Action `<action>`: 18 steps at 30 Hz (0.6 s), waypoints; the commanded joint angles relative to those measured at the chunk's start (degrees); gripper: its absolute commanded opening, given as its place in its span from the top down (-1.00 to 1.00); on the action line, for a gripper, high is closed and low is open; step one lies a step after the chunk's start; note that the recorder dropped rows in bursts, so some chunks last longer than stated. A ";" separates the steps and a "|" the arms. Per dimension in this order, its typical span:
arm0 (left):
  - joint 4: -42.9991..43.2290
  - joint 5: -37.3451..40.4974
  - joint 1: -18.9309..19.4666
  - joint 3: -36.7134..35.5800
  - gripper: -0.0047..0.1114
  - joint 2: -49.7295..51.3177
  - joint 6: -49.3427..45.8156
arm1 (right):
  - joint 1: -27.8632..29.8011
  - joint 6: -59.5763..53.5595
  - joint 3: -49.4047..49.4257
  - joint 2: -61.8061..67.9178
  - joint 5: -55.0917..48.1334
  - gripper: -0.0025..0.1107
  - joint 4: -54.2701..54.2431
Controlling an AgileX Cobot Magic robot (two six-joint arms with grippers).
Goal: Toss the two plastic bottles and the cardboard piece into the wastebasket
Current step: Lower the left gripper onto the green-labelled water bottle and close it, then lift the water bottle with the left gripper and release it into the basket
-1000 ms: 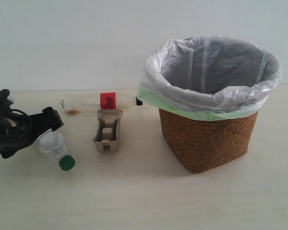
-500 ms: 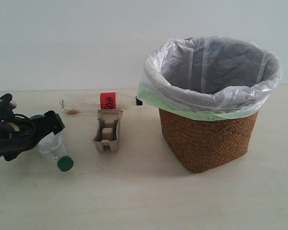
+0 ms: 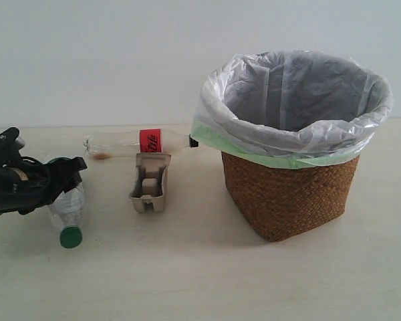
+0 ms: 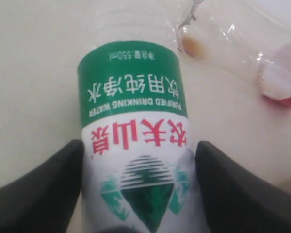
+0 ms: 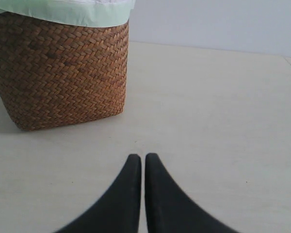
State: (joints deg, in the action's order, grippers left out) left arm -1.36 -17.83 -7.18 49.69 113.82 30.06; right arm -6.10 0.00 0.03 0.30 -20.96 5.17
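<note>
The stubby bottle [image 3: 65, 204] sits between the left fingers [image 3: 67, 166], which press against both sides of its white-green label [image 4: 136, 160] and so grip it. Its green cap [image 3: 70, 236] is toward the front; whether the cap touches the desk cannot be told. In the left wrist view the cap falls outside the picture, and in the exterior view the fingers cover the bottle's base.

The right fingers [image 5: 131, 194] are closed on nothing, tips together, low over bare desk near the wastebasket [image 5: 63, 68]. They do not appear in the exterior view.

Two bottles in all: the slim bottle [image 3: 137, 144] lies on its side behind the cardboard piece [image 3: 149, 182], black cap just beside the wastebasket's liner [image 3: 294, 134]. There is one cardboard piece — apart from both sets of fingers — and one wastebasket. Its floor is out of sight, and the left arm is cut off by the picture's edge.
</note>
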 commanded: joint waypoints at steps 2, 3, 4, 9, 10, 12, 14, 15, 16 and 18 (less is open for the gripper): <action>0.43 6.26 -0.04 -0.29 0.85 -2.27 -6.33 | 0.31 0.00 -0.03 -0.30 0.25 0.96 0.07; 0.43 6.64 -0.04 -0.29 0.85 -3.47 -7.83 | 0.31 0.00 -0.03 -0.30 0.25 0.96 0.07; 0.43 7.03 -0.04 -0.29 0.85 -4.91 -9.17 | 0.31 0.00 -0.03 -0.30 0.25 0.96 0.07; 0.56 9.54 0.11 0.91 0.85 -13.22 -17.44 | 0.31 0.00 -0.03 -0.30 0.25 0.96 0.07; 0.56 10.91 0.11 1.84 0.85 -15.16 -19.93 | 0.31 0.00 -0.03 -0.30 0.25 0.96 0.07; 0.56 14.69 0.25 4.15 0.85 -18.96 -23.62 | 0.31 0.00 -0.03 -0.30 0.25 0.96 0.07; 0.56 19.20 0.25 7.50 0.85 -22.32 -25.99 | 0.31 0.00 -0.03 -0.30 0.25 0.96 0.07; 0.56 21.10 0.25 9.39 0.85 -23.50 -27.17 | 0.31 0.00 -0.03 -0.30 0.25 0.96 0.07; 0.56 23.43 0.25 11.36 0.85 -24.83 -28.28 | 0.31 0.00 -0.03 -0.30 0.25 0.96 0.07; 1.95 27.19 0.25 14.80 0.85 -26.85 -28.86 | 0.31 0.00 -0.03 -0.30 0.25 0.96 0.07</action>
State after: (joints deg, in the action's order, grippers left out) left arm -0.88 3.62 -7.05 60.43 90.25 3.54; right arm -6.10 0.00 0.03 0.30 -20.96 5.17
